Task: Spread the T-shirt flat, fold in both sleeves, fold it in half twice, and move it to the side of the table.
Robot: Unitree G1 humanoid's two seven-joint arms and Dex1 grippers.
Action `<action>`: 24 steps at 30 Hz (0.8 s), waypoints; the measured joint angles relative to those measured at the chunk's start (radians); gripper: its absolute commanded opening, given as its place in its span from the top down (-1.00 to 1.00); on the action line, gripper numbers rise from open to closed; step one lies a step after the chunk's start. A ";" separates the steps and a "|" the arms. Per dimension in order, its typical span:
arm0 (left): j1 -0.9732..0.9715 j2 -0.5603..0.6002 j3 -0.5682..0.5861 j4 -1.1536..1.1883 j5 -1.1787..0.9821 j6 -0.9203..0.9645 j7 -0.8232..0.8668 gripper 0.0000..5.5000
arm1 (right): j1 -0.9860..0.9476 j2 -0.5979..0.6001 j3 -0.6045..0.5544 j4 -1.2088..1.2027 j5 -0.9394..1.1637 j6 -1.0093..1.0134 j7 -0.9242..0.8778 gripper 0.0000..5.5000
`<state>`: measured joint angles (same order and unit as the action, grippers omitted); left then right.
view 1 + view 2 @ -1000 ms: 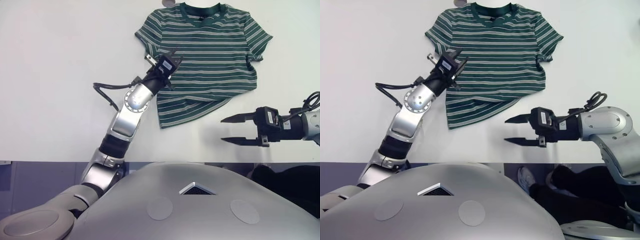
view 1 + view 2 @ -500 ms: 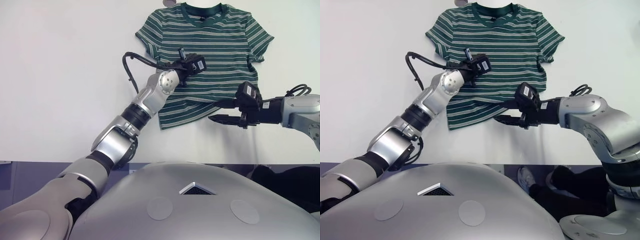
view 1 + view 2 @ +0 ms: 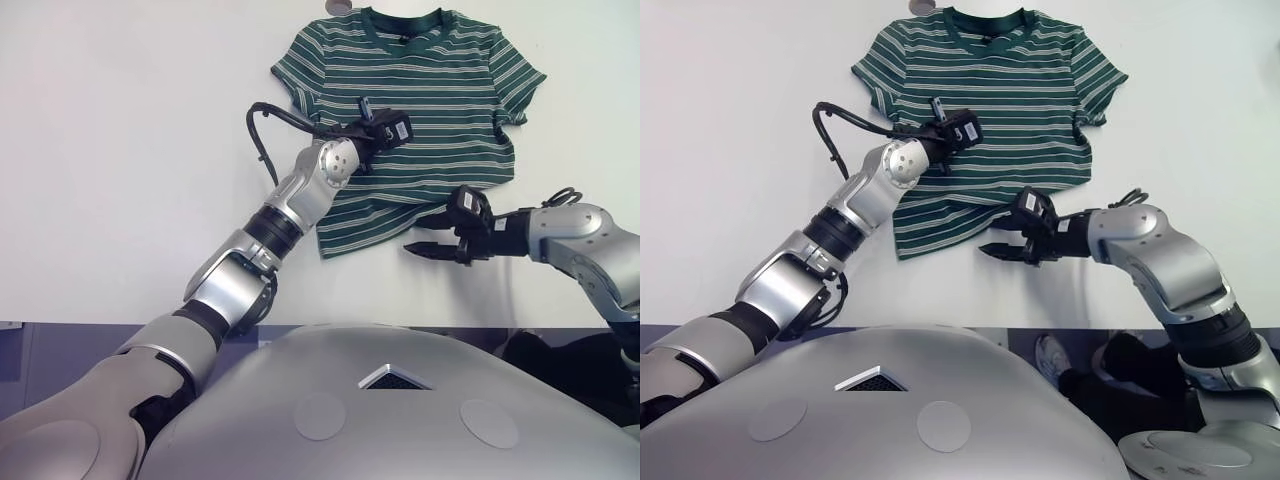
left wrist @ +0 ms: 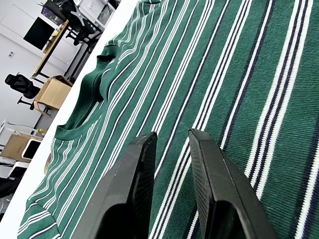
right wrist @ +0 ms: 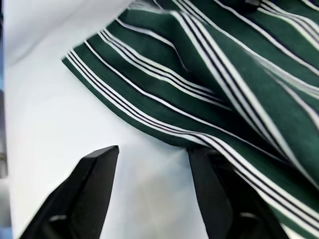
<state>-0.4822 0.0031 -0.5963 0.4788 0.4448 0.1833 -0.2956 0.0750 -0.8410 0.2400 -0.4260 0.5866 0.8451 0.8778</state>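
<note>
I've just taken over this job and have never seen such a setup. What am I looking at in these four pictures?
This is a humanoid robot with two arms, each ending in a two-fingered hand. The two wide pictures come from cameras in its head, looking down over the arms. The two close ones come from a camera on each wrist. A green striped T-shirt lies spread on a white table, its lower part rumpled. The left hand is over the shirt's middle, fingers a little apart, holding nothing. The right hand is open at the shirt's lower edge, one finger by the hem, gripping no cloth.
</note>
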 measured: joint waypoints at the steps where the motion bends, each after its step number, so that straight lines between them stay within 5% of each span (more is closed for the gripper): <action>1: 0.000 0.000 0.000 -0.001 0.000 0.000 0.000 0.57 | -0.025 0.039 -0.015 0.014 0.039 0.041 -0.016 0.07; 8: 0.000 -0.003 0.000 0.001 0.000 -0.017 0.000 0.57 | -0.207 0.246 -0.091 0.056 0.167 0.243 -0.147 0.07; 15: -0.003 -0.002 0.000 0.015 0.001 -0.031 0.000 0.57 | 0.089 0.023 -0.159 0.045 0.087 0.030 0.069 0.07; 24: -0.004 -0.003 0.001 0.019 0.001 -0.040 0.001 0.57 | 0.098 0.028 -0.159 0.088 0.037 -0.072 0.104 0.07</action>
<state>-0.4858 0.0003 -0.5957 0.4973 0.4457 0.1438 -0.2950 0.1734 -0.8128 0.0813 -0.3382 0.6237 0.7730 0.9818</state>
